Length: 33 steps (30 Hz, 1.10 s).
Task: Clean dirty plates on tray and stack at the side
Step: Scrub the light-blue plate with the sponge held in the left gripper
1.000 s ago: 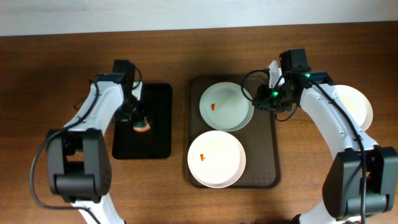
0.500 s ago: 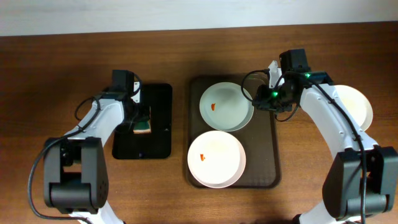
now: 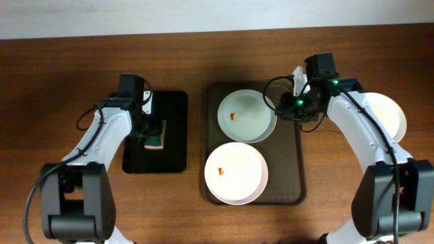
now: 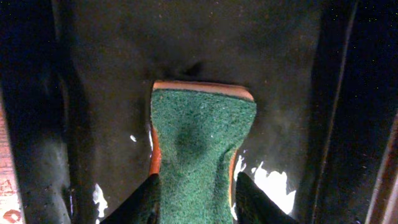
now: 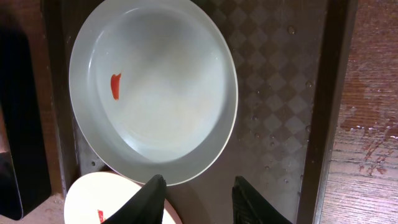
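left end effector (image 4: 196, 194): closing on green sponge (image 4: 200, 134) over black tray (image 3: 173, 153). right end effector (image 5: 198, 196): spread, empty, above smeared plate (image 5: 163, 87) on brown tray (image 5: 281, 93).

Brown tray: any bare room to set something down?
Bare strip on the brown tray between the upper plate, lower plate and its right rim, widest bottom-right. Left side crowded; right tool hovers over the strip's top.

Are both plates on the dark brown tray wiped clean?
No: in the overhead view the far plate and the near plate each show an orange-red smear.
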Tool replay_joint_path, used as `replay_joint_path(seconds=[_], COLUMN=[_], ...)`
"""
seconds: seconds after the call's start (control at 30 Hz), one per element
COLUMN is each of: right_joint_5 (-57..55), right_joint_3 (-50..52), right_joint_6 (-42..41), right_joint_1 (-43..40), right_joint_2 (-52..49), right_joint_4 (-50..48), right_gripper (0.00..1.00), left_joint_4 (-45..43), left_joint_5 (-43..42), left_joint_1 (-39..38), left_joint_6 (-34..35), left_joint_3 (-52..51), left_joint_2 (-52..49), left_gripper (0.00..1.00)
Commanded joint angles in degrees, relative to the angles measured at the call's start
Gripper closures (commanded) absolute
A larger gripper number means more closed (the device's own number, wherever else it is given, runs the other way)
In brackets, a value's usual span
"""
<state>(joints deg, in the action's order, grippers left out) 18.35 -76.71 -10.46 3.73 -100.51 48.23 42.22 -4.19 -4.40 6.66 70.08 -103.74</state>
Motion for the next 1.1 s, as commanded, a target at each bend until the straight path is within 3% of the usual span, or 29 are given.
replay_joint_path(seconds=[0.0,0.1,0.17,0.33,0.4,0.5,0.67,0.73,0.83,0.87,0.93,1.07], right_joint_5=[0.6,0.6,0.6,0.5,-1.0,-4.7,-4.6,-2.6,-2.4,-4.0,-6.9,-6.8], right_joint_3=[-0.6,-0.6,-0.6,-0.6,-0.3,-0.3,-0.3,-0.3,-0.3,-0.3,-0.3,-0.3], right_joint_6=[0.3,0.3,0.4,3.2,6.0,6.0,6.0,7.3,7.3,6.8,3.4,2.4], right_joint_1=[0.0,0.0,0.0,0.1,0.0,0.0,0.1,0.1,0.6,0.7,0.7,0.8], right_joint_2=[0.7,0.7,0.7,0.7,0.4,-2.2,-11.6,-13.9,-15.9,-16.7,-17.4,-17.4], right_joint_4=[0.0,0.0,0.0,-1.6,-3.8,-5.7,-7.1,-7.6,-8.5,-8.7,-8.7,-8.6], right_gripper=[0.63,0.63,0.63,0.64,0.64,0.64,0.64,0.74,0.77,0.86,0.92,0.94], left_joint_4=[-1.0,-2.3,-1.5,12.2,14.0,10.3,-3.1,-6.6,-10.3,-10.7,-12.1,-16.2], left_joint_5=[1.4,2.1,2.1,1.8,-3.1,-6.6,-8.7,-8.6,-8.7,-8.7,-8.7,-10.1], left_joint_1=[-1.4,-3.4,-3.7,-3.7,-3.8,-5.2,-15.1,-18.5,-22.3,-23.6,-25.3,-29.0], left_joint_6=[-0.3,-0.3,-0.3,-0.3,-0.3,0.6,5.5,8.2,12.0,12.5,13.7,17.0], left_joint_3=[0.2,0.2,1.5,17.4,22.2,23.2,23.2,23.2,23.2,23.2,23.2,23.2], left_joint_2=[-5.7,-8.4,-8.2,-8.1,-8.1,-8.1,-9.2,-9.7,-13.6,-14.6,-15.9,-21.5], left_gripper=[0.67,1.0,1.0,1.0,1.0,1.0,1.0,1.0,1.0,1.0,1.0,1.0])
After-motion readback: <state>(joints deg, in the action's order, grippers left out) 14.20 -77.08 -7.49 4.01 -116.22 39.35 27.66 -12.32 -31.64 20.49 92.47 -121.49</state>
